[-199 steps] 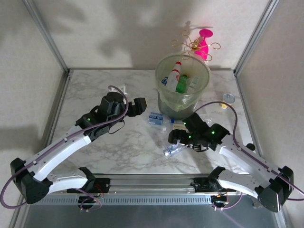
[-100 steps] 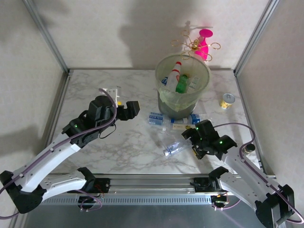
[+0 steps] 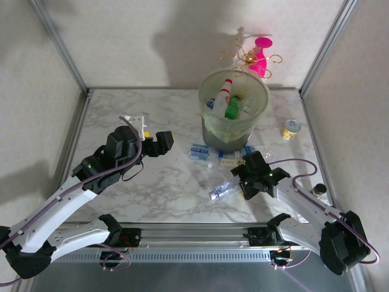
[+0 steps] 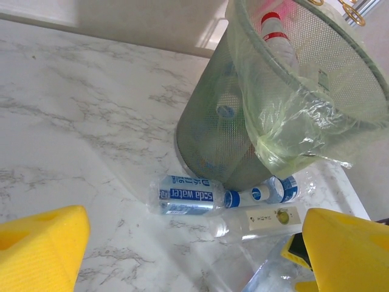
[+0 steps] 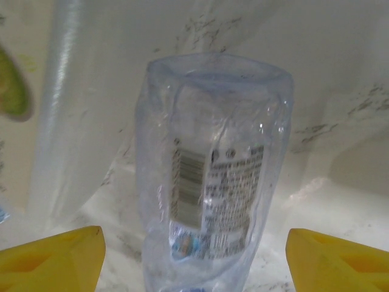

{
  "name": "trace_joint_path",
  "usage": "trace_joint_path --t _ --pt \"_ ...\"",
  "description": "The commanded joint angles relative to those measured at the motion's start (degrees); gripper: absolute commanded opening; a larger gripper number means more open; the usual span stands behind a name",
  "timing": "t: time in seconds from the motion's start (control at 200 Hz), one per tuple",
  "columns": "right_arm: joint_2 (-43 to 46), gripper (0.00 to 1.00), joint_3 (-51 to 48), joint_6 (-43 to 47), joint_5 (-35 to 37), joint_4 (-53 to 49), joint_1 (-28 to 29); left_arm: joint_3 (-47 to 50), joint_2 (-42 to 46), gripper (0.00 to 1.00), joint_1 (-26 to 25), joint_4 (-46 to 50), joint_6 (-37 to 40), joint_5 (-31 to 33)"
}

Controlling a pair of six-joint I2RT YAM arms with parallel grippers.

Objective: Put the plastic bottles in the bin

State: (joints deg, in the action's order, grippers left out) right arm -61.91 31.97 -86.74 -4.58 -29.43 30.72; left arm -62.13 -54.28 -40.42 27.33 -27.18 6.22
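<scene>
Veined marble tabletop (image 3: 170, 188); crumpled clear bottle (image 5: 213, 164) inside spread right claw (image 5: 194, 261); left claw (image 4: 193, 249) spread.

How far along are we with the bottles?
Done: several bottles, a green bottle and a red-capped white bottle among them, sit in the bin. In hand: the right claw straddles a crumpled clear bottle, jaws apart, not gripping; the left claw is open. Left: that bottle plus the soda water bottle, a blue-labelled bottle and a lemon-labelled bottle at the bin's foot.
</scene>
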Motion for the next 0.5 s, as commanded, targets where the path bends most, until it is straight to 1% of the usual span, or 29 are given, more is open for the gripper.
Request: trace_joint_path --t 0.0,0.06,0.13,0.225,0.38,0.456,0.496 --pt "-3.2 0.78 1.0 1.1 -0.8 2.9 -0.3 -1.6 0.5 0.90 -0.2 2.0 0.4 1.7" --pt "-5.2 0.78 1.7 2.2 -1.3 3.9 -0.3 -2.2 0.2 0.90 -0.1 2.0 0.4 1.4" --pt "-7.2 0.78 2.9 4.0 0.0 2.8 -0.5 -2.8 0.1 0.90 -0.2 1.9 0.5 1.0" --pt "-9.4 0.74 2.3 5.6 -0.1 2.4 -1.1 -3.6 -0.2 0.90 -0.2 2.3 0.8 1.3" --pt "-10.1 0.63 1.5 6.3 -0.1 2.9 -1.6 -4.3 -0.3 0.90 -0.2 2.6 0.5 2.3" --pt "-10.2 0.55 2.3 7.1 0.7 1.7 -2.3 -4.1 -0.3 0.90 -0.1 2.0 0.3 2.2" --pt "-10.4 0.53 2.8 7.7 0.8 1.1 -2.6 -4.2 -0.5 0.90 -0.2 1.8 0.2 2.2"
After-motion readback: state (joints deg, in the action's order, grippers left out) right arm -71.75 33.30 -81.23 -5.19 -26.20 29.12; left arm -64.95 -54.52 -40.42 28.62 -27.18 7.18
